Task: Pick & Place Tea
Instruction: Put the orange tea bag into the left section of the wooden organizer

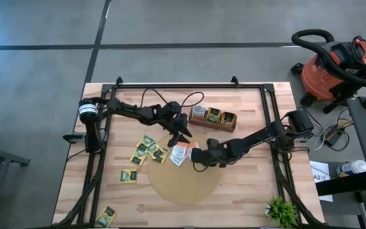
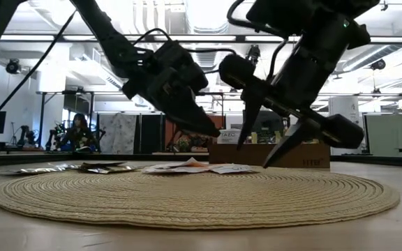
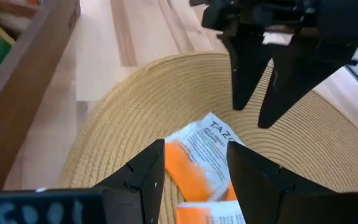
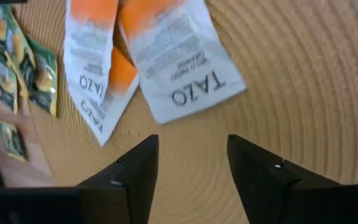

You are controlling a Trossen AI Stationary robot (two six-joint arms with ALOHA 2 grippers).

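Two or three white-and-orange tea sachets [image 1: 182,154] [image 3: 204,149] [image 4: 179,68] lie overlapping at the back edge of the round tan mat [image 1: 186,184]. Just beside them my right gripper [image 1: 196,159] [image 4: 188,168] hovers low over the mat, open and holding nothing. From the other side my left gripper [image 1: 178,137] [image 3: 194,180] points down at the same sachets, also open and empty. Several yellow-and-green sachets [image 1: 147,151] [image 4: 23,68] lie on the wood to the mat's left. Others sit farther forward [image 1: 128,176] and near the front edge [image 1: 106,216].
A long wooden compartment box [image 1: 213,116] [image 2: 313,157] holding sachets stands behind the mat. A small green plant [image 1: 281,210] sits at the front right corner. Black frame rails run along both table sides. A red vacuum [image 1: 332,70] stands off the table.
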